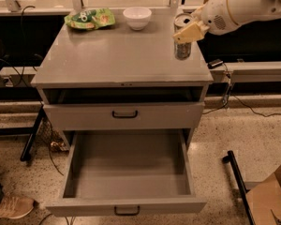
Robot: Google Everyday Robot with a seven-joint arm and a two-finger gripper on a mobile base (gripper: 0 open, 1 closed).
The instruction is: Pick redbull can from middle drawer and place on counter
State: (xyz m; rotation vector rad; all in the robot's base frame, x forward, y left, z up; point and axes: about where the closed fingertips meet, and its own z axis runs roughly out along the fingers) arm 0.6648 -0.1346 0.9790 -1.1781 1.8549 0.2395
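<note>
Plain glossy grey table (pixel 117 55). Over its right rear, a tan claw (pixel 187 31) grips the silver-grey, dark-patched redbull can (pixel 182 49). At its back: white bowl (pixel 137 18), green printed bag (pixel 90 18). Below: grey middle drawer (pixel 131 172), black handle (pixel 127 211).

Smooth plastic hand (pixel 189 31) over glossy counter (pixel 114 55) grips shiny metal redbull can (pixel 182 51).

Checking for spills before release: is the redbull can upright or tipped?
Upright: the redbull can stands vertical, round top up, at the counter's right rear, gripper clasping its upper part.
</note>
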